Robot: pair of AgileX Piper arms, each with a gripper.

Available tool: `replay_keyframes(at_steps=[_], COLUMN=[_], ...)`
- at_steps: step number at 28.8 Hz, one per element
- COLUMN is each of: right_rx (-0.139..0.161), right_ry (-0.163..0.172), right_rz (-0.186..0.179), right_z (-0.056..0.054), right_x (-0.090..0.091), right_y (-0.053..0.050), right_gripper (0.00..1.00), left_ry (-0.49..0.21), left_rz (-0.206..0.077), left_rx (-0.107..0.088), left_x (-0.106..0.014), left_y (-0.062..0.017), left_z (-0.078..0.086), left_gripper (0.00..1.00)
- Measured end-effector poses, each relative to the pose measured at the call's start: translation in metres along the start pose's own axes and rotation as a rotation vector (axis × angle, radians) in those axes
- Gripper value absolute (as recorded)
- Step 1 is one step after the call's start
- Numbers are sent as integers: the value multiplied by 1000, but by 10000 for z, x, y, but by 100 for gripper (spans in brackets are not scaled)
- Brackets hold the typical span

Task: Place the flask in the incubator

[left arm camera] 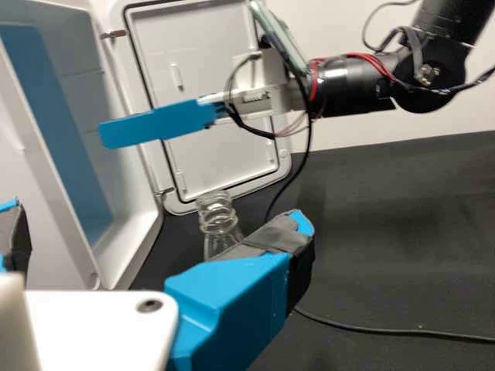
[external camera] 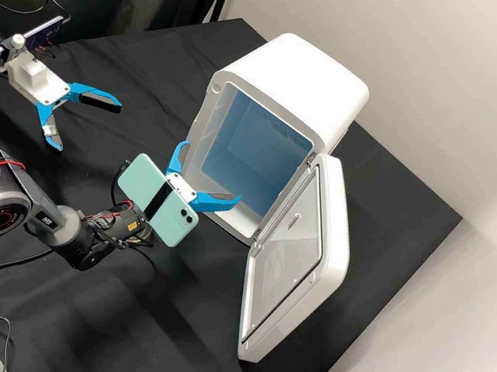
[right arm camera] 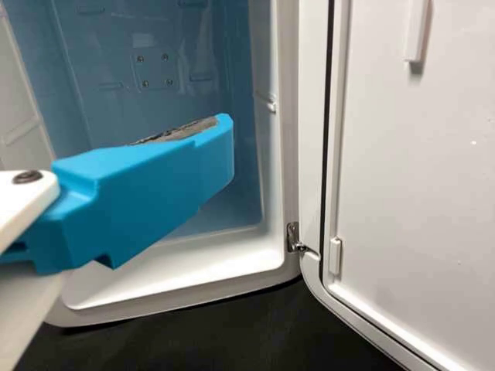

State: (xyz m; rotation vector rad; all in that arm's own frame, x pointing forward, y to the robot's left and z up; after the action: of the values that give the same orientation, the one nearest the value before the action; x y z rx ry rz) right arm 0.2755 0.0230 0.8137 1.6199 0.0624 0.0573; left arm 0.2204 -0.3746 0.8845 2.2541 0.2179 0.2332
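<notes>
Our incubator [external camera: 299, 79] door [external camera: 304, 273] is open; the flask [left arm camera: 219, 224] waits outside. The left gripper [external camera: 88, 125] and the right gripper [external camera: 211, 171], at the incubator's seven o'clock, gape empty.

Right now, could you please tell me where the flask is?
In the left wrist view, the flask stands upright on the bench, outside the open incubator near the foot of its door, just past the left fingers.
</notes>
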Motion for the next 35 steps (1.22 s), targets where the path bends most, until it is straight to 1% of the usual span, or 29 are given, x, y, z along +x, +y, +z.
replay_keyframes(at_steps=[2,3,4,5,8,9,11,14,18,22,24,25,27,28,30,32,33,35], right_rx=[1,1,1,1,1,1,1,1,1,1,1,1,1,1,1,1,1,1], right_ry=[-5,-5,-5,-5,-5,-5,-5,-7,-6,-6,-6,-4,-1,0,3,5,5,5], right_rz=[-5,-4,-4,-4,-4,-4,-4,-6,-6,-6,-6,-4,-1,-1,2,3,3,3], right_z=[15,14,14,14,14,14,14,26,28,28,27,26,22,22,19,18,18,18], right_x=[4,4,4,4,4,4,4,9,9,9,9,9,9,9,9,9,9,9], right_y=[-13,-12,-12,-12,-12,-12,-12,-23,-24,-24,-24,-23,-20,-20,-17,-16,-16,-16], right_gripper=[100,100,100,100,100,100,100,100,100,100,100,100,100,100,100,100,100,100], left_ry=[-9,-22,-34,-48,-95,-104,-114,-128,-174,-233,-245,-253,-257,-260,-247,-237,-231,-218], left_rz=[1,8,4,4,13,13,13,22,15,-10,-24,-41,-58,-65,-90,-103,-109,-127], left_rx=[7,9,12,21,42,46,38,45,47,44,44,54,61,68,65,60,63,49], left_x=[-27,-43,-59,-80,-150,-177,-225,-304,-349,-377,-378,-375,-362,-354,-325,-297,-286,-262], left_y=[5,19,15,11,32,31,26,27,-8,-76,-124,-174,-231,-255,-324,-370,-391,-440], left_z=[0,14,25,43,109,127,152,202,312,440,487,521,559,578,596,615,618,625], left_gripper=[100,100,100,100,100,100,100,100,100,100,100,100,100,100,100,100,100,100])
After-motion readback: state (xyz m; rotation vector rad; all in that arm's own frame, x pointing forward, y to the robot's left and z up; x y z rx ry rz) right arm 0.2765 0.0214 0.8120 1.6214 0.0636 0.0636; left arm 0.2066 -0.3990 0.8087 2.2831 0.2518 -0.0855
